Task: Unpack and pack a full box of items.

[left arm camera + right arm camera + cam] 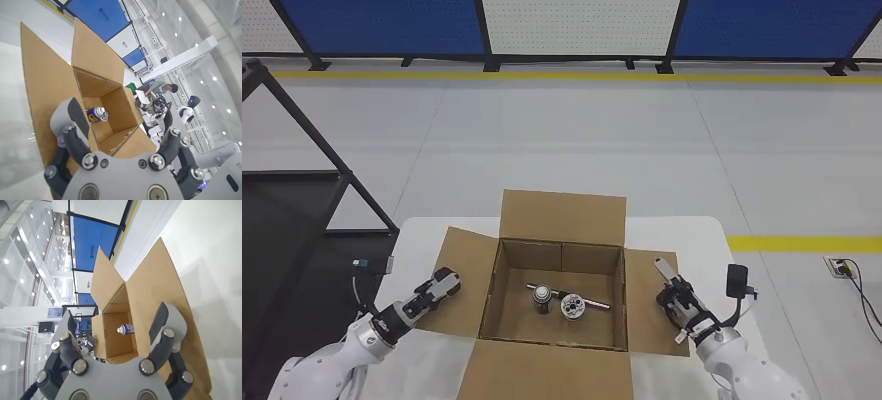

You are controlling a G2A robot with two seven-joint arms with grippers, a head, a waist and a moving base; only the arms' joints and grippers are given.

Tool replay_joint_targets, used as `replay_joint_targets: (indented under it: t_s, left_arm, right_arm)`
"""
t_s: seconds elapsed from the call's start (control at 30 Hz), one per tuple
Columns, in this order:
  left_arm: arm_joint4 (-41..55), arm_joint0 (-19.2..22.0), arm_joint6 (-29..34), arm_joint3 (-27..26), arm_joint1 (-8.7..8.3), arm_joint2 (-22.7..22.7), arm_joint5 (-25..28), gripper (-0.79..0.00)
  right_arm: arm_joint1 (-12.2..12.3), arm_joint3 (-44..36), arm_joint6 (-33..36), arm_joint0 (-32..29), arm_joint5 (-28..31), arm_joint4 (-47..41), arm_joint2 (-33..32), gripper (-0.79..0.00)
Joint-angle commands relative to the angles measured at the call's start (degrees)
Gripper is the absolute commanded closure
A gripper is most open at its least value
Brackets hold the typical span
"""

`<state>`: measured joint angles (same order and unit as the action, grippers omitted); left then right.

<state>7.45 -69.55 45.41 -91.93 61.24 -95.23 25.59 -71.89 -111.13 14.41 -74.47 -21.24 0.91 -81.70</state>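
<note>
Top view: an open cardboard box [562, 215] sits on the white bench [682, 240] with all four flaps folded out. On its floor a spray can [541, 298] stands upright, and just beside it lies a round metal part [573, 307] with a thin rod sticking out sideways. The left end effector [442, 284] hangs over the left flap and the right end effector [674, 290] over the right flap. Both are spread wide with nothing in them, as the wrist views confirm [122, 113] [115, 315].

The can looks stiff and smooth-walled, so probably slippery. A hold across its body below the shoulder, taken from straight above, seems safer than one on the narrow white cap. How full or heavy it is cannot be judged. The metal part is likely hard and dense for its size, and the rod looks like the easier place to grip it.

The can [95, 114] [126, 329] wears a blue wrap with a yellow patch carrying print — best treated simply as a label. The blue wall panels behind bear small white logos.
</note>
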Motion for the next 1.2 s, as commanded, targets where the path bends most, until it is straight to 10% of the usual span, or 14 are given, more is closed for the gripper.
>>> replay_joint_targets:
  t_s: [0.0, 1.17]
  left_arm:
    - [-0.04, 0.04, -0.06, 0.14, -0.05, 0.30, 0.01, -0.785]
    - [2.60, 1.87, 0.11, 3.53, -1.15, 1.94, 2.06, -0.785]
  right_arm:
    - [0.06, 0.76, 1.18, 0.69, -1.10, 0.23, 0.10, -0.785]
    - [0.38, 1.21, 5.38, 2.34, 1.26, -3.15, -1.18, -0.785]
